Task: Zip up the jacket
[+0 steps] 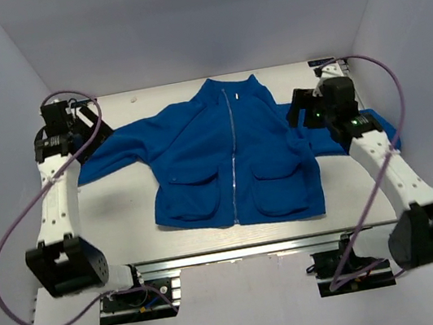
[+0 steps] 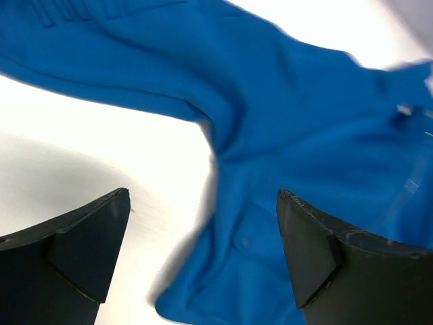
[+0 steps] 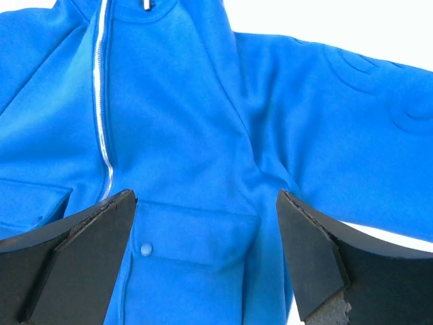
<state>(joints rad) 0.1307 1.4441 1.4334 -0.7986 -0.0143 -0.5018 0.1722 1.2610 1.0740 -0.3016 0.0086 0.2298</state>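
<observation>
Looking down at the jacket [image 1: 199,157], I see it lies flat in the middle of the table [image 1: 118,219], front side up, with its collar [image 1: 225,87] at the far end. The zipper [image 1: 231,160] runs as one thin pale line from the jacket's bottom edge up to the collar. In the top view the pull [image 3: 145,5] seems to sit about halfway up, so I think the zipping is not done yet. The best thing now is to grip the pull and close the rest. To do that, I would press the jacket's bottom edge flat with one gripper. With the other I would pull slowly, straight along the line, so the cloth does not bunch. The left gripper [image 2: 203,195] hangs by the jacket's sleeve on the left arm's side, fingers [image 2: 81,250] wide apart and holding nothing. The right gripper [image 3: 206,193] hangs above the jacket's pocket [image 3: 189,250], which has a small snap [image 3: 145,249]. Its fingers [image 3: 318,250] are wide apart and empty too. Purple cables [image 1: 3,246] loop outside the jacket. The right arm [image 1: 390,168] crosses over the jacket's other sleeve [image 1: 325,144], so I would lift before moving sideways, or it could drag the cloth.
</observation>
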